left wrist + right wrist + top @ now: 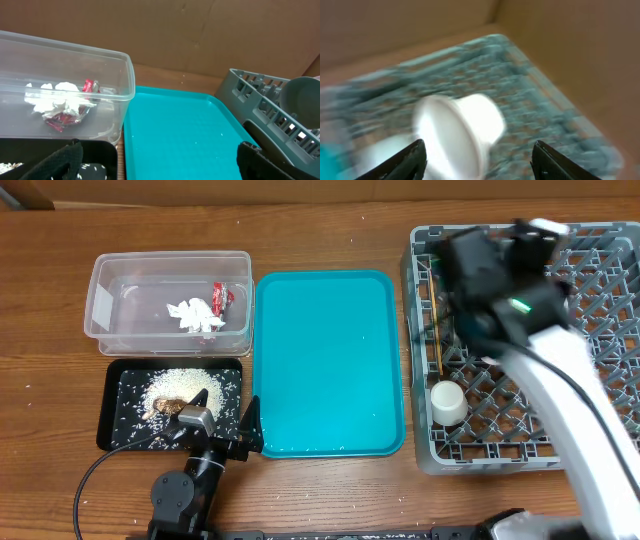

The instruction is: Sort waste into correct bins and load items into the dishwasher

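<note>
The clear tub holds the white tissue and the red wrapper; both also show in the left wrist view. The black tray holds rice and a brown scrap. My left gripper is open and empty over the black tray's right edge. The grey dish rack holds the white cup and chopsticks. My right gripper is open over the rack, a blurred white cup just ahead of its fingers. A grey bowl stands in the rack. The plates are hidden.
The large teal tray lies between the bins and the rack, with a few rice grains along its front edge. The right arm stretches across the rack. A brown cardboard wall stands behind the table.
</note>
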